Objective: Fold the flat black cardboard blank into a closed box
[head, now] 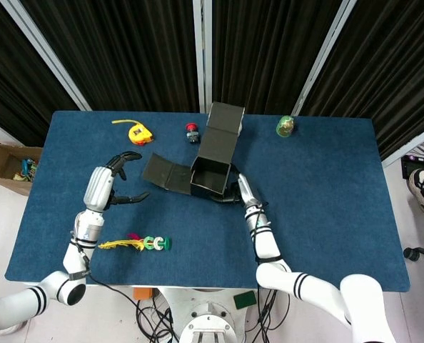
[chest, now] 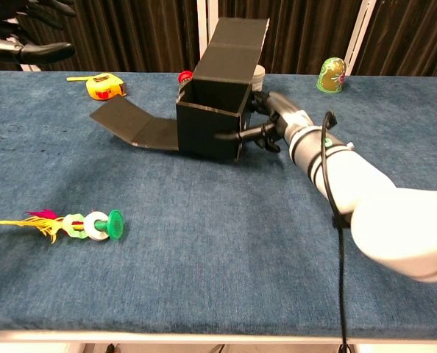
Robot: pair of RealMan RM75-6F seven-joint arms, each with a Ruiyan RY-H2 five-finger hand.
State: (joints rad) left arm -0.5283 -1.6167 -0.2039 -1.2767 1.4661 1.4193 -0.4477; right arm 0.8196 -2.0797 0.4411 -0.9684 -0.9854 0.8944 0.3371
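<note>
The black cardboard box (head: 212, 176) (chest: 210, 119) stands half formed, skewed on the blue table, its top open. Its lid panel (head: 223, 127) (chest: 237, 44) rises at the back and one side flap (head: 162, 174) (chest: 133, 126) lies spread to the left. My right hand (head: 239, 191) (chest: 271, 123) grips the box's right front corner, thumb across the front face and fingers against the right wall. My left hand (head: 105, 187) (chest: 21, 31) hovers open to the left of the flap, touching nothing; the chest view cuts it at the top edge.
A yellow tape measure (head: 137, 132) (chest: 106, 87), a small red item (head: 192, 131) (chest: 183, 78), a white cup (chest: 259, 73) and a green can line the back. A feather toy with green rings (head: 144, 244) (chest: 86, 224) lies front left.
</note>
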